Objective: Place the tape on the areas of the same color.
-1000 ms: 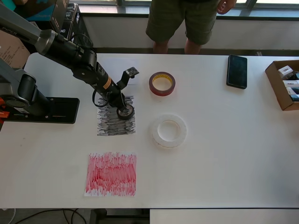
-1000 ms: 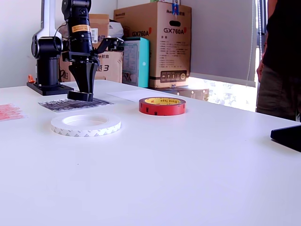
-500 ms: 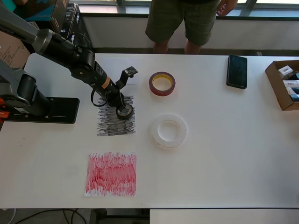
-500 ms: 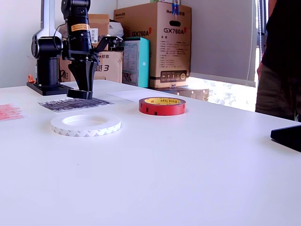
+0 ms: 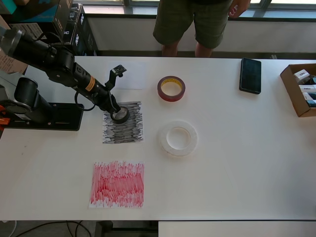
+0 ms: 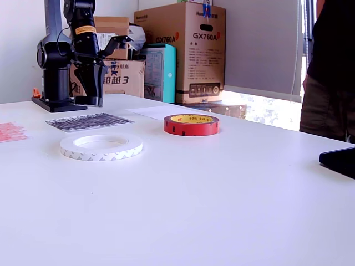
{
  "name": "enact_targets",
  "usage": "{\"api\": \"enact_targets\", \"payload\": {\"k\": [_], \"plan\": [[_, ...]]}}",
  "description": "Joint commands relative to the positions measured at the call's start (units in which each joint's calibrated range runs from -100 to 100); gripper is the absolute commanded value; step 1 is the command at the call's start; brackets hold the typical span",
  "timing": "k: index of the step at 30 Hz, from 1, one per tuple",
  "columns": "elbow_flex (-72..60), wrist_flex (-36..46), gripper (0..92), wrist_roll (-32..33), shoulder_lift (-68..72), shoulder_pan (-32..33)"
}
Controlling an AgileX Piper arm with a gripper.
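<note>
End effector hides black roll; jaw state unclear.

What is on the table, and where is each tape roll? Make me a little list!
black roll: held by the gripper, jaws closed on it, over the black-scribbled sheet
red roll: on bare table, not on any sheet
white ring: on bare table, not on any sheet
red-scribbled sheet: nothing on it
white sheet: nothing on it
phone: overhead view's upper right
</note>
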Motion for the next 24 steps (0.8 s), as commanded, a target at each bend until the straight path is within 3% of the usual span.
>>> {"api": "enact_targets", "payload": {"k": [1, 24], "plan": [[0.49, -0.19, 5.9, -0.46, 0.17, -0.16], [1.04, -0.02, 9.0, 0.36, 0.64, -0.55]]}}
